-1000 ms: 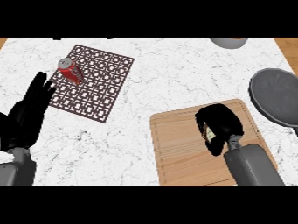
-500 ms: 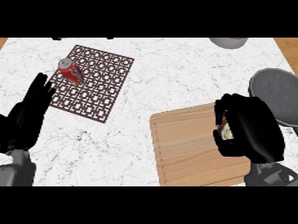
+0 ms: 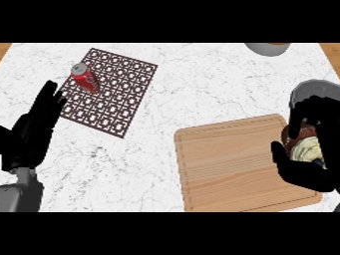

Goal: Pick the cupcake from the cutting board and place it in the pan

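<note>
Lifted cupcake [image 3: 305, 147] in right hand [image 3: 327, 149] now nearer pan [image 3: 327, 92]

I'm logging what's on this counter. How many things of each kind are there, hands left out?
Cupcake: 1
Cutting board: 1
Pan: 1
Red can: 1
Patterned mat: 1
Grey bowl: 1
Total: 6

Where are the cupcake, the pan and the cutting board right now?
cupcake [image 3: 305, 147]: head view, on its pale side showing between the right hand's fingers.
pan [image 3: 316, 89]: head view, on the grey rim above the hand.
cutting board [image 3: 228, 167]: head view, on the bare wood near the middle.
</note>
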